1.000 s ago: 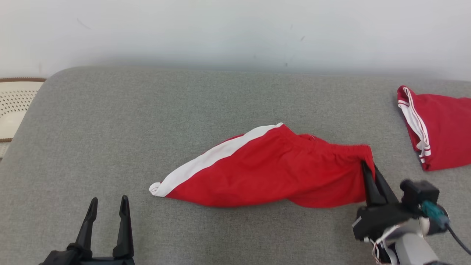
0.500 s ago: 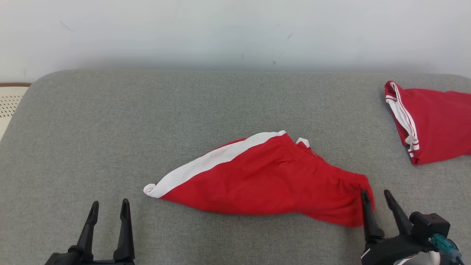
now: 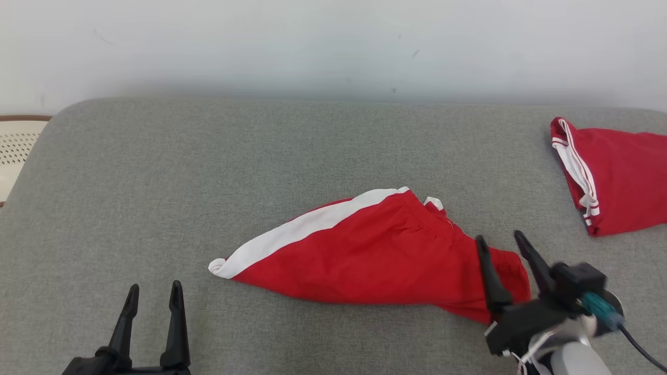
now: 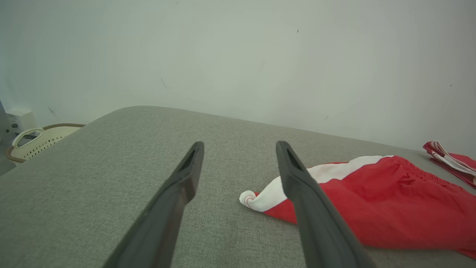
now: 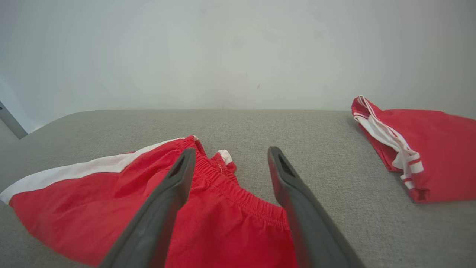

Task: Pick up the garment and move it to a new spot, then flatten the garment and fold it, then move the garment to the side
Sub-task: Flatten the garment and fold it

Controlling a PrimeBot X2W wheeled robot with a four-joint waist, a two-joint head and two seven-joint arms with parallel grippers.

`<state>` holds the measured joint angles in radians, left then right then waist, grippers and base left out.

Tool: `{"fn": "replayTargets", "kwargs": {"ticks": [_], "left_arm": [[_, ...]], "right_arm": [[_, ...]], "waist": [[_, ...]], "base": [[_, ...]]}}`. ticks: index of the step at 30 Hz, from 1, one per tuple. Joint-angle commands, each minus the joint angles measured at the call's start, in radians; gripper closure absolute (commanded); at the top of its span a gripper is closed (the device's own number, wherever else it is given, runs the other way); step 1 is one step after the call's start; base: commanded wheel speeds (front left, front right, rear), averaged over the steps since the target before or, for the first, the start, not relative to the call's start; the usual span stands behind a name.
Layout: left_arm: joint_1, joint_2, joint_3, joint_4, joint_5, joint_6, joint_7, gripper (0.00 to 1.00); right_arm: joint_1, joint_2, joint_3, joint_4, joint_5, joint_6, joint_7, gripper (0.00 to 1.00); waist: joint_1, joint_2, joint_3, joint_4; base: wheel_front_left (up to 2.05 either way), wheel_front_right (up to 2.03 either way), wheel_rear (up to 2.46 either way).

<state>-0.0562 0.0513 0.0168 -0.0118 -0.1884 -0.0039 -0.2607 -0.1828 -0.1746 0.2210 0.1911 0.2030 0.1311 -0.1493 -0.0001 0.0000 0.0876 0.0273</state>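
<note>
Both claws are standing wide open and gripping nothing. My right gripper point(image 3: 498, 237) is hovering over the waistband end of the red shorts point(image 3: 375, 255), one finger above the cloth and the other past the elastic edge. Can't tell if it's touching. The left gripper point(image 3: 156, 285) is hanging over the bare grey pad point(image 3: 156, 172), near the shorts' white-striped tip. The shorts are lying rumpled mid-pad. A second red garment point(image 3: 620, 177) is sitting folded far right, well apart, and a cream basket point(image 3: 15, 151) is peeking in on the left.
</note>
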Motion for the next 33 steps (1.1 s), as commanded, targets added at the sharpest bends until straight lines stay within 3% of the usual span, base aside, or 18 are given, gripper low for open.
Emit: {"fn": "replayTargets", "kwargs": {"ticks": [1, 14, 32, 33], "left_arm": [[0.003, -0.001, 0.001, 0.000, 0.000, 0.003, -0.006, 0.00], [-0.030, -0.001, -0.048, 0.019, -0.013, 0.012, -0.006, 0.00], [-0.060, -0.001, -0.084, 0.030, -0.047, 0.020, -0.006, 0.00], [-0.059, 0.000, -0.083, 0.029, -0.047, 0.021, -0.006, 0.00]], "right_arm": [[-0.029, -0.007, 0.024, 0.016, 0.000, -0.001, 0.015, 0.00], [-0.418, -0.033, 0.198, 0.419, 0.128, -0.001, 0.159, 0.00], [-0.683, -0.041, 0.342, 0.826, 0.267, -0.001, 0.291, 0.00], [-0.687, -0.040, 0.350, 0.838, 0.270, -0.001, 0.295, 0.59]], "waist": [[0.0001, 0.0000, 0.001, 0.003], [0.0001, 0.0000, 0.023, 0.092], [0.0001, 0.0000, 0.059, 0.189], [0.0001, 0.0000, 0.060, 0.189]], "base": [[0.00, 0.00, 0.00], [0.00, 0.00, 0.00], [0.00, 0.00, 0.00], [0.00, 0.00, 0.00]]}}
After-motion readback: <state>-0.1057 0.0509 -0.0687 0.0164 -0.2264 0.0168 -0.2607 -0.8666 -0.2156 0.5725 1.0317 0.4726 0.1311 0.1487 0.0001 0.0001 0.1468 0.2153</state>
